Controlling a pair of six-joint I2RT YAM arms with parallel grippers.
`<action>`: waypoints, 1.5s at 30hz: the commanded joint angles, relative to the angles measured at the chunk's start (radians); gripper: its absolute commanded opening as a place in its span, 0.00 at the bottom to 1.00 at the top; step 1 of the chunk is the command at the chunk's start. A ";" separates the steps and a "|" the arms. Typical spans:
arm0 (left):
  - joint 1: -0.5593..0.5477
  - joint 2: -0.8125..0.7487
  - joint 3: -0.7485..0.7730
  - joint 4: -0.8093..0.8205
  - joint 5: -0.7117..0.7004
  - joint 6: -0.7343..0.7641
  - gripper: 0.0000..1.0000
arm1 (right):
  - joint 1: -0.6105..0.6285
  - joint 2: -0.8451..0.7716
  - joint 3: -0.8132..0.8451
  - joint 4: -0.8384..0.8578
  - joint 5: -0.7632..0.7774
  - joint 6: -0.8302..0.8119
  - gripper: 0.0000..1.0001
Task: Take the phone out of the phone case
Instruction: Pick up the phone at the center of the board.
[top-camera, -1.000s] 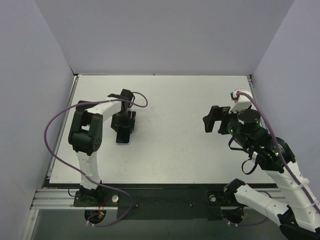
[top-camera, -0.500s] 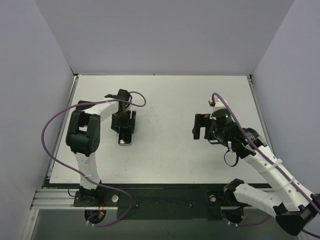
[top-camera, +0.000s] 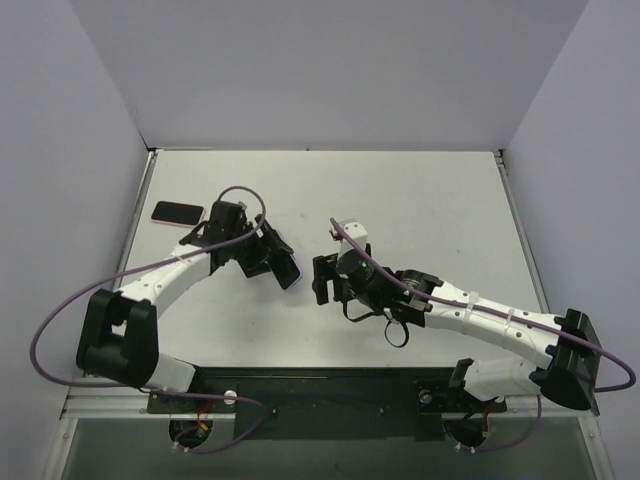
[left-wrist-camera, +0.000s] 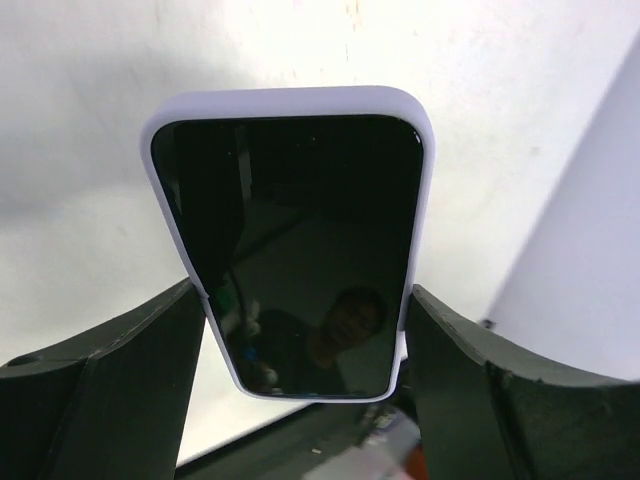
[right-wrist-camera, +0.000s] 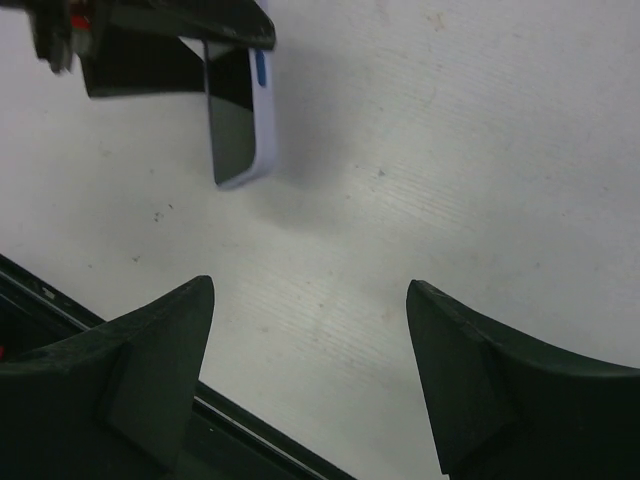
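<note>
A black-screened phone (left-wrist-camera: 290, 250) sits in a pale lavender case (left-wrist-camera: 285, 102). My left gripper (left-wrist-camera: 305, 340) is shut on its lower sides, one finger on each long edge. In the top view the left gripper (top-camera: 262, 255) holds the cased phone (top-camera: 287, 268) tilted above the table, left of centre. My right gripper (top-camera: 322, 280) is open and empty just right of the phone, not touching it. In the right wrist view the phone (right-wrist-camera: 235, 120) shows edge-on at the upper left, with the case's side (right-wrist-camera: 265, 110) lit, and the right gripper (right-wrist-camera: 310, 300) gapes over bare table.
A flat black phone-sized object (top-camera: 177, 212) lies at the table's back left corner. The table's dark front rail (right-wrist-camera: 120, 345) runs well in front of the right gripper. Grey walls close in the left, back and right sides.
My left gripper has lifted the cased phone and carried it to the right. My right arm has swung left across the table, up close to the phone. The flat black object is now uncovered.
</note>
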 joint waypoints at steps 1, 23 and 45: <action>-0.051 -0.165 -0.206 0.375 0.072 -0.419 0.00 | 0.053 0.001 0.001 0.223 0.051 -0.009 0.71; -0.309 -0.312 -0.173 0.342 -0.040 -0.490 0.00 | -0.008 -0.024 -0.179 0.370 -0.068 0.008 0.22; -0.257 -0.579 -0.369 0.805 -0.124 -0.277 0.77 | -0.429 -0.504 -0.460 0.641 -0.614 0.306 0.00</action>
